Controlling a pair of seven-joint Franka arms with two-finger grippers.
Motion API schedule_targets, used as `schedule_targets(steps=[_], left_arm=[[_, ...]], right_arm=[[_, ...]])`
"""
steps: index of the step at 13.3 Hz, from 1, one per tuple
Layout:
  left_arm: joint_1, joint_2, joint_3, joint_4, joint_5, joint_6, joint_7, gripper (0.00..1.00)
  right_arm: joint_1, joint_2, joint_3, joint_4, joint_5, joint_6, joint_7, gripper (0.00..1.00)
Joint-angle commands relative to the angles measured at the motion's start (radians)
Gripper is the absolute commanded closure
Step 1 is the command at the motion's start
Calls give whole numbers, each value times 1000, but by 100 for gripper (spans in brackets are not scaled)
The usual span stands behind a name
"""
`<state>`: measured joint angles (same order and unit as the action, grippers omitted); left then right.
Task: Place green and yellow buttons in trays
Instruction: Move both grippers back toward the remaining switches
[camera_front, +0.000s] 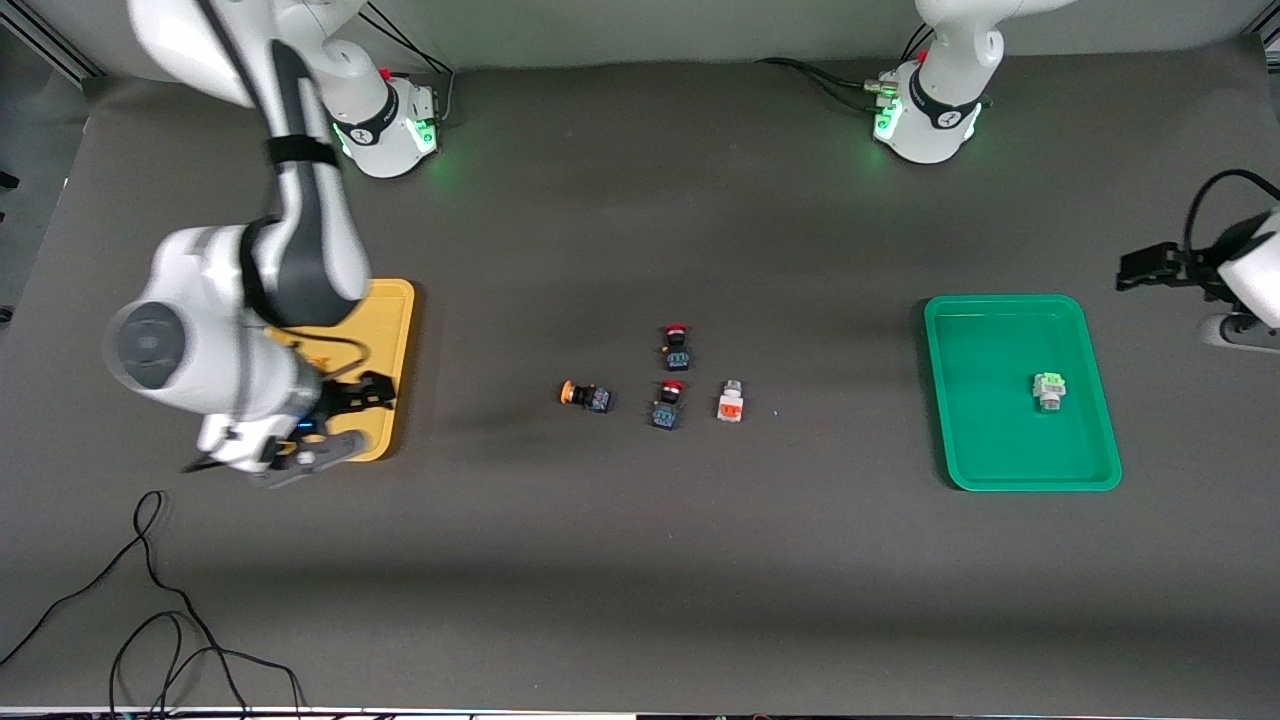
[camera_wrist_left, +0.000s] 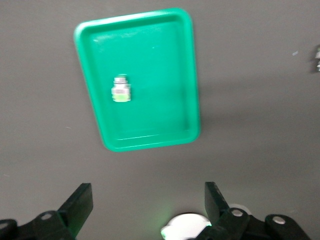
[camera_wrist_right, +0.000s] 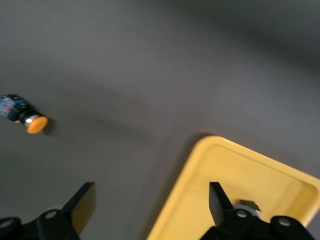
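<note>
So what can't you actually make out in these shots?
- Yellow tray contents: front view, the right arm covers most of it; right wrist view shows only a sliver of something, cut off by the right gripper.
- Left gripper: front view, arm cut by the frame edge.

Even overhead light, soft shadows, motion blur in wrist views.

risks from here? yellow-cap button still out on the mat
1. The yellow-capped button lies on its side close to two red-capped switches; the open right gripper, now over the yellow tray, could nudge or grab a red one.
2. The orange-faced white button could go in the wrong tray.
</note>
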<state>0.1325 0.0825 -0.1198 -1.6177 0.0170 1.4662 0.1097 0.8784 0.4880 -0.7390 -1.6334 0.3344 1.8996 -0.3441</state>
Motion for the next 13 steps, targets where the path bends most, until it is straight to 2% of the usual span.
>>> schedule_targets(steps=[1, 4, 8, 10, 13], left_arm=[[-149, 62, 3, 32, -51, 8, -219, 1], [-267, 146, 3, 32, -132, 132, -405, 1], [-424, 291, 3, 25, -134, 351, -577, 2], [-487, 376, 3, 25, -131, 460, -646, 3], [-547, 474, 3, 25, -121, 568, -686, 3]], right_arm=[[77, 58, 1, 55, -5, -8, 23, 0], [96, 70, 137, 55, -6, 76, 23, 0], [97, 78, 240, 43, -6, 174, 4, 0], [111, 78, 269, 14, -8, 220, -63, 0], [154, 52, 271, -142, -9, 407, -127, 0]])
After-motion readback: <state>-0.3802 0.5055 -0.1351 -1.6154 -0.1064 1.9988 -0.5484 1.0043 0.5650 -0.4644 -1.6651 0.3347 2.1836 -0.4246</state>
